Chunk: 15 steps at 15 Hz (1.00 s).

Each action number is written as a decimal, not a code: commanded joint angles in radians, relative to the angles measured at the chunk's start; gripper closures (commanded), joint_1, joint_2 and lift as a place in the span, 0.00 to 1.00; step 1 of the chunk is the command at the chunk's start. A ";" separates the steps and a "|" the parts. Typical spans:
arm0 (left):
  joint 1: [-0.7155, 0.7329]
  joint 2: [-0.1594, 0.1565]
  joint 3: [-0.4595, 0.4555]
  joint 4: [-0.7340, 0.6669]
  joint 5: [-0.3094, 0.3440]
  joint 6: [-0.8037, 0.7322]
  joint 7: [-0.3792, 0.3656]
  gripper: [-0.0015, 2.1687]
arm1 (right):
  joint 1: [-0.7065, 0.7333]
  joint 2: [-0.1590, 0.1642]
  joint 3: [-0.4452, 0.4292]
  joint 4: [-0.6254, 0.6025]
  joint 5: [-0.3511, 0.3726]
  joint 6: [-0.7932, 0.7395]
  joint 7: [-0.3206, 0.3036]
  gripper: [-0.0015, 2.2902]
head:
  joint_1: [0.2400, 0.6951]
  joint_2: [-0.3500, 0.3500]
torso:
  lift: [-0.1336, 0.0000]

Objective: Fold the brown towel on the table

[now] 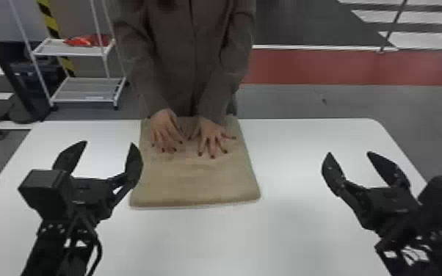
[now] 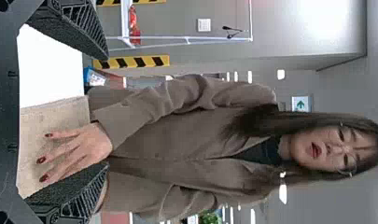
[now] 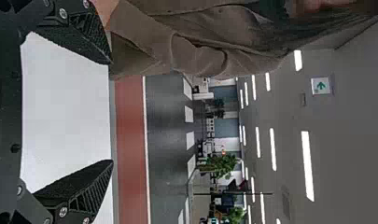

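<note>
evidently, the brown towel [image 1: 194,180] is laid flat on the table [image 1: 297,238], its long axis seemingly pointed away from the robot; its left edge is closely neighboured by the left gripper [image 1: 108,142], while the right gripper [image 1: 349,152] is placed well apart, so a longer inward reach is needed there; both sets of jaws are parted, with nothing gripped; the towel's far half is touched by a person's hands [image 1: 212,134].

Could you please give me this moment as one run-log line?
Rectangular brown cloth towel: flat on white table | person's hands: on towel | black left gripper: open, empty | black right gripper: open, empty
</note>
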 commanded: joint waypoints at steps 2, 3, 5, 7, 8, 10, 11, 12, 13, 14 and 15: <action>0.001 0.001 0.000 0.012 0.000 -0.008 -0.002 0.04 | 0.010 0.000 0.000 -0.005 -0.002 0.001 0.000 0.06 | 1.00 0.46 | 0.17; 0.002 0.001 0.000 0.014 -0.002 -0.008 -0.002 0.04 | 0.013 0.000 0.000 -0.008 -0.004 -0.002 0.000 0.06 | 1.00 0.46 | 0.17; 0.007 0.001 0.000 0.012 -0.005 -0.014 -0.002 0.04 | 0.019 0.000 -0.003 -0.017 -0.006 0.001 0.000 0.06 | 1.00 0.46 | 0.17; 0.014 0.003 0.003 0.011 -0.008 -0.017 -0.002 0.04 | 0.022 0.000 0.002 -0.018 -0.004 0.001 0.000 0.06 | 1.00 0.46 | 0.17; 0.017 0.003 0.005 0.012 -0.008 -0.017 -0.002 0.04 | 0.024 0.000 0.005 -0.018 -0.004 0.001 0.000 0.06 | 1.00 0.46 | 0.17; 0.019 0.004 0.006 0.022 -0.008 -0.020 -0.002 0.04 | 0.029 0.000 0.005 -0.018 -0.004 -0.002 0.000 0.06 | 1.00 0.47 | 0.17; 0.019 0.004 0.006 0.026 -0.009 -0.020 -0.003 0.04 | 0.029 0.000 0.005 -0.018 -0.004 -0.002 0.000 0.06 | 1.00 0.47 | 0.17; 0.019 0.004 0.006 0.028 -0.008 -0.023 -0.003 0.04 | 0.029 0.000 0.005 -0.018 -0.004 -0.002 0.000 0.06 | 1.00 0.47 | 0.17; 0.019 0.004 0.006 0.028 -0.008 -0.020 -0.005 0.04 | 0.029 0.000 0.005 -0.018 -0.004 -0.002 0.000 0.06 | 1.00 0.47 | 0.17; 0.017 0.004 0.006 0.029 -0.008 -0.020 -0.009 0.04 | 0.029 0.000 0.005 -0.018 -0.004 -0.002 0.000 0.06 | 1.00 0.47 | 0.17; 0.017 0.004 0.006 0.029 -0.008 -0.020 -0.009 0.04 | 0.029 0.000 0.005 -0.018 -0.004 -0.002 0.000 0.06 | 1.00 0.47 | 0.17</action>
